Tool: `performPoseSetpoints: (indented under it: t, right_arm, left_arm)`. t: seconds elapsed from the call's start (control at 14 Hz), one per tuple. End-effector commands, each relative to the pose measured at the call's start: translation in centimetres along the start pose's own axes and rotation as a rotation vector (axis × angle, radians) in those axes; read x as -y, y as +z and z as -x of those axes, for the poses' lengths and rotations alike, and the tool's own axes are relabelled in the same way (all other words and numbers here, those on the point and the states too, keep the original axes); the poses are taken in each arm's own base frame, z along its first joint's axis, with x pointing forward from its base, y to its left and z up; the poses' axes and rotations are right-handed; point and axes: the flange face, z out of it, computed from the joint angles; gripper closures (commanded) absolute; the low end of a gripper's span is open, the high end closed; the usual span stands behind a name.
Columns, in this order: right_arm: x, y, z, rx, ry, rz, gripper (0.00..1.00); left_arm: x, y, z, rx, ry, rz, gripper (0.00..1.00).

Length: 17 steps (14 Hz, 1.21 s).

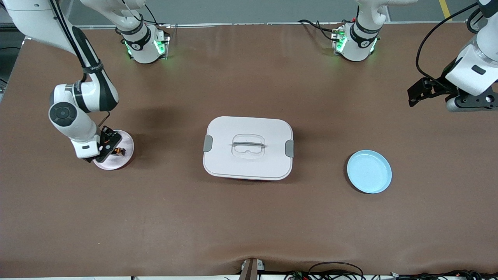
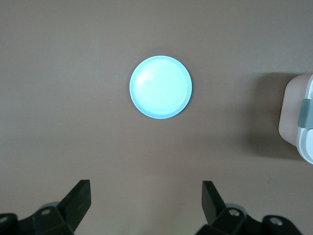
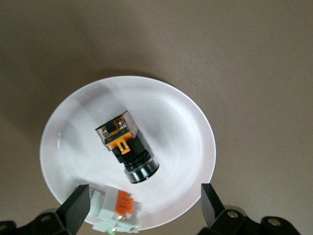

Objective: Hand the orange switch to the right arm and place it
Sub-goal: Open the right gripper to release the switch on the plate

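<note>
The orange switch, a small black block with an orange-tan middle and a round black end, lies on its side on a white plate at the right arm's end of the table. In the front view the switch shows as a dark speck on that plate. My right gripper hangs open just over the plate's rim and holds nothing. It stands close above the plate. My left gripper is open and empty, up in the air over the left arm's end of the table.
A small white-and-clear part with a red-orange bit lies on the same plate, between the right gripper's fingers. A white lidded box sits mid-table. A light blue plate lies toward the left arm's end and shows bare in the left wrist view.
</note>
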Motion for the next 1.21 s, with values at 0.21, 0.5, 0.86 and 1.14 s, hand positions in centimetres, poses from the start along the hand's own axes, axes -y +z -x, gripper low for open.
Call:
performPoseSetpoints:
  t: [0.21,0.5,0.86,1.14]
  right_arm:
    - [-0.6,-3.2,-0.1,-0.055,0.524,-0.066,0.00]
    - [-1.5,-8.0,-2.3,-0.008,0.787,-0.170,0.00]
    - [-2.7,-13.6,-1.7,0.017,0.794,-0.181,0.00]
    - [-1.8,-18.0,0.1,0.052,0.795,-0.197,0.00]
  left_arm:
    - [0.1,-0.3,0.4,-0.012,0.015,0.021,0.00]
    - [0.2,-0.4,0.4,-0.012,0.007,0.049,0.00]
    - [0.4,-0.6,0.6,-0.008,0.007,0.054,0.00]
    - [0.4,-0.7,0.6,-0.009,0.007,0.054,0.00]
